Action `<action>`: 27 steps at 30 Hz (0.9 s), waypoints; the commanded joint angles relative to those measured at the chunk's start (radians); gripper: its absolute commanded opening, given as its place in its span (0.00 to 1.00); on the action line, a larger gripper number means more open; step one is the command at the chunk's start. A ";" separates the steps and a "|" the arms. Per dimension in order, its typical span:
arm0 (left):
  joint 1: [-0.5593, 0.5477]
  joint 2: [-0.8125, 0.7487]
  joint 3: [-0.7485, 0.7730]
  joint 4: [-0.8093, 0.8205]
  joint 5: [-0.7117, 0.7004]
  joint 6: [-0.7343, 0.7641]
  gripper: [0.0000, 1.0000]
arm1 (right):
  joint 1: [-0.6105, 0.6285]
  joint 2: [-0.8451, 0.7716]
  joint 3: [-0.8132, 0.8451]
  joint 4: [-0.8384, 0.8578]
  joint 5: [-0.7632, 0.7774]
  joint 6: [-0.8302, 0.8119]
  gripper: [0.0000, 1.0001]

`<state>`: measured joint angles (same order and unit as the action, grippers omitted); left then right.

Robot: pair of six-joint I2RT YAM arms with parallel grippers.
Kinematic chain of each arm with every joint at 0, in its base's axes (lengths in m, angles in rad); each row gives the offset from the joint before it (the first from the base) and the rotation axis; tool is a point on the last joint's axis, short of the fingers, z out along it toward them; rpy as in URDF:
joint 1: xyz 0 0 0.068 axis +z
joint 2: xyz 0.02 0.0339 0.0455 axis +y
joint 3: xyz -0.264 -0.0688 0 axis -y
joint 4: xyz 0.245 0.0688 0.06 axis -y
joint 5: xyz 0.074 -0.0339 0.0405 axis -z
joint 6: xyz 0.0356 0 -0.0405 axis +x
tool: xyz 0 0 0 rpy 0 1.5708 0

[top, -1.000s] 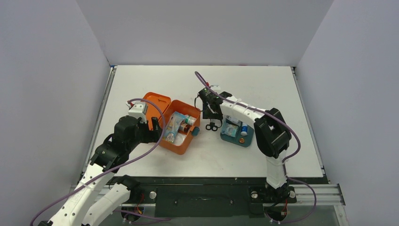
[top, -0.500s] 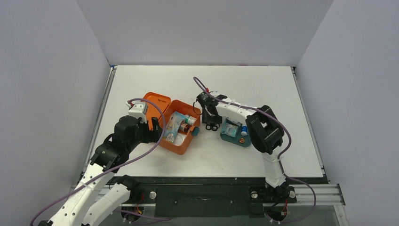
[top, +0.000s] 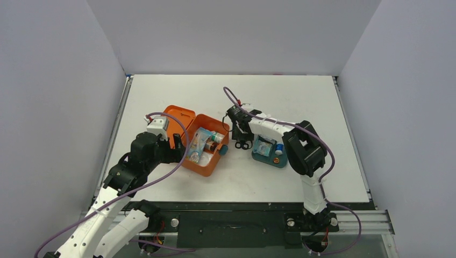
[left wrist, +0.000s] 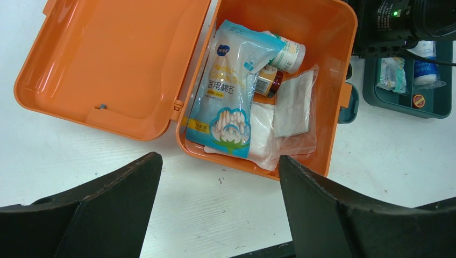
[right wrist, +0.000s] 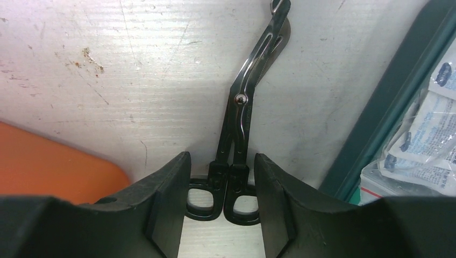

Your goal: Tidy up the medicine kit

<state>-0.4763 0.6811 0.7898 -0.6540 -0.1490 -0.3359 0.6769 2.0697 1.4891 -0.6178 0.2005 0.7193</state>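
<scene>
Your right gripper [right wrist: 221, 161] is down at the black scissors' finger loops, not gripping them yet, one finger beside each loop, as far as its wrist view is showing. The blades are pointing away ahead of the fingertips and seem to be lying flat on the white table [right wrist: 107, 64].

You are working the pick-up step, I judge: getting the scissors off the table so they can go into the medicine kit [left wrist: 328, 32]. That orange box is sitting just to this gripper's left, with one rounded corner showing beside the left finger. Its lid [left wrist: 113, 64] is lying fully open on the far side.

Next you are looking at closing the grip and a straight lift, then a short carry leftward over the box wall. The grip will be sitting at one end of a long tool, so the blades may be drooping or swinging as you rise; go slowly.

Just to the gripper's right, the teal divided tray [right wrist: 376, 123] is standing close beside the blades, so a sideways drag could be catching its rim.

Inside the kit, a blue cotton-swab pack [left wrist: 228, 97], two small bottles and clear packets are taking up most of the floor, leaving little room.

Your left gripper [left wrist: 219, 161] is hanging over the kit's near wall with its fingers spread wide and nothing between them. It may be crowding your drop.
</scene>
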 commanded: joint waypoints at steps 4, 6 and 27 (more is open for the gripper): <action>0.005 -0.010 0.011 0.027 -0.003 0.006 0.78 | 0.042 -0.051 -0.139 0.048 0.002 0.040 0.42; 0.005 -0.010 0.011 0.028 -0.001 0.006 0.78 | 0.054 -0.061 -0.165 0.058 0.007 0.048 0.42; 0.005 -0.028 0.009 0.027 0.006 0.004 0.78 | 0.254 -0.250 -0.448 0.148 0.001 0.178 0.40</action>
<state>-0.4759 0.6655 0.7898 -0.6540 -0.1482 -0.3359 0.8780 1.8420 1.1297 -0.4202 0.2661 0.8307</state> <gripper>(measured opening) 0.778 0.402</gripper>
